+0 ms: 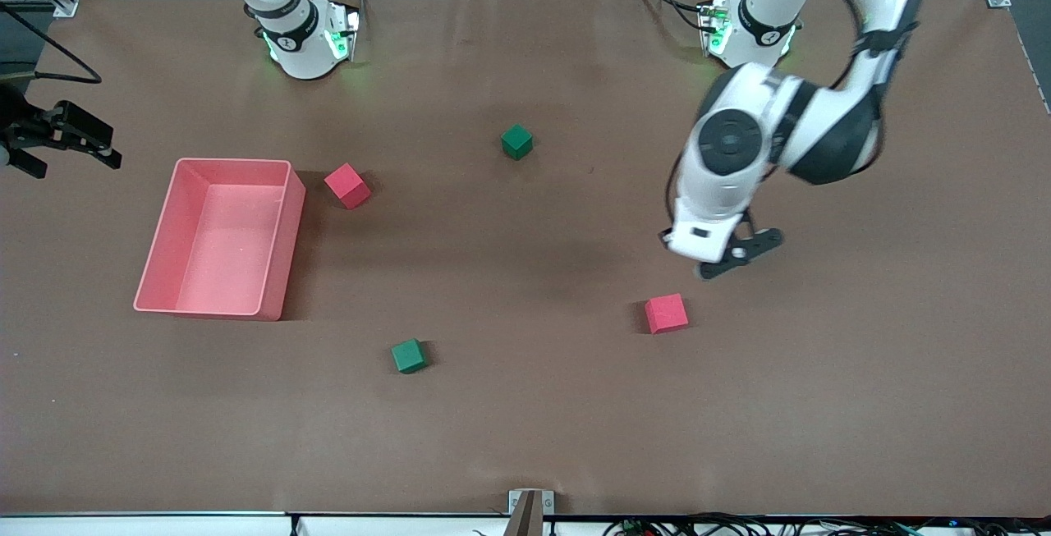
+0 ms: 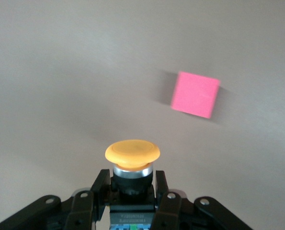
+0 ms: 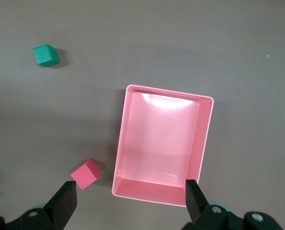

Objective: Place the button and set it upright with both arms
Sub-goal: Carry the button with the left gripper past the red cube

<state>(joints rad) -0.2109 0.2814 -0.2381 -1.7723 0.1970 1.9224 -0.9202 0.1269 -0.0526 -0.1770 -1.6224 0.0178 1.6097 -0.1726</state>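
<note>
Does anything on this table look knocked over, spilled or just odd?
Nothing stands out. The cubes sit flat, the pink bin is upright, and the left gripper holds the orange button over the table.

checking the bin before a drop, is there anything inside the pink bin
No, the right wrist view looks straight down into the pink bin and shows only its bare pink floor, with the red cube lying outside beside it.

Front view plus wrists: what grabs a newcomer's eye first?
The left gripper, shut on the orange-capped button, is in the air above the table, just above a red cube. Next, the big pink bin toward the right arm's end, nothing in it, with another red cube beside it. The right gripper waits open high over the bin.
</note>
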